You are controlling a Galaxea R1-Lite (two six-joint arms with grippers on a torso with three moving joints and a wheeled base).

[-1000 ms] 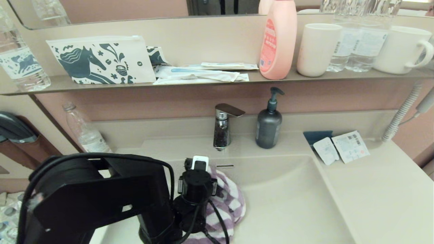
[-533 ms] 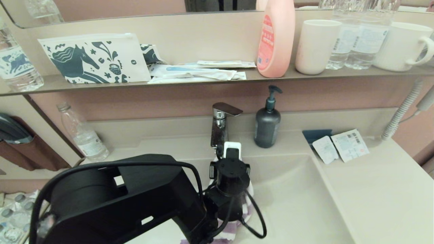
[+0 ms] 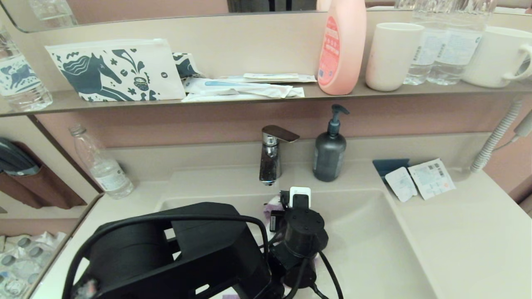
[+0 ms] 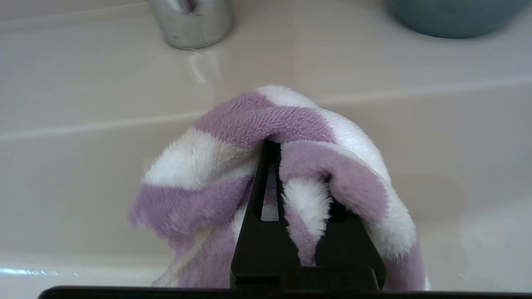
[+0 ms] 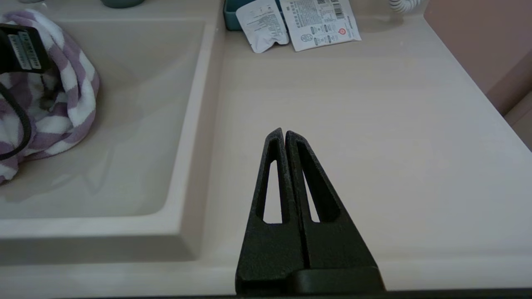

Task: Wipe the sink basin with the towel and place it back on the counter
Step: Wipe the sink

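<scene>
The lilac-and-white striped towel [image 4: 245, 120] is bunched inside the sink basin [image 3: 365, 241], just in front of the faucet. My left gripper [image 4: 299, 174] is shut on the towel, with a fold pinched between its black fingers and the cloth draped over one of them. In the head view my left arm [image 3: 187, 249] covers nearly all of the towel [image 3: 272, 203]. The right wrist view shows the towel [image 5: 70, 91] lying against the basin [image 5: 137, 124] floor. My right gripper [image 5: 285, 132] is shut and holds nothing, low over the counter [image 5: 374, 124] to the right of the basin.
A chrome faucet [image 3: 271, 158] and a dark soap dispenser [image 3: 329, 151] stand behind the basin. Sachets [image 3: 419, 180] lie at the counter's back right. A water bottle [image 3: 102, 164] stands at the left. The wall shelf [image 3: 249, 99] carries the horse pouch [image 3: 112, 70], bottles and cups.
My left arm has swept the towel across the basin to the right, ending in front and to the right of the faucet. The grip on the towel is unchanged.
</scene>
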